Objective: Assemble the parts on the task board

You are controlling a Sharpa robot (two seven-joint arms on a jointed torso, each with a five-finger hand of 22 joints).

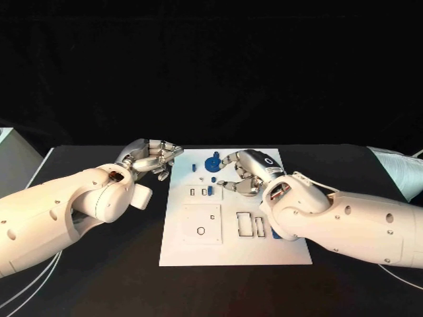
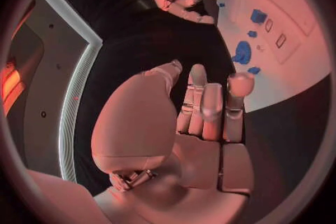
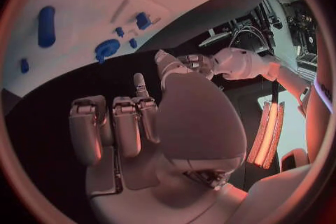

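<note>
Both hands empty: left hand [image 1: 153, 158] curled just off the task board's [image 1: 235, 254] far-left edge, right hand [image 1: 245, 173] loosely spread above its far end near the blue parts [image 1: 213, 163]; looks pre-grasp, next pick one.

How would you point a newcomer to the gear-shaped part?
Find the white task board in the middle of the black table. Look at its far end, between the two hands, left and right. The gear is the round, toothed blue part there, larger than the small blue bits beside it.
</note>
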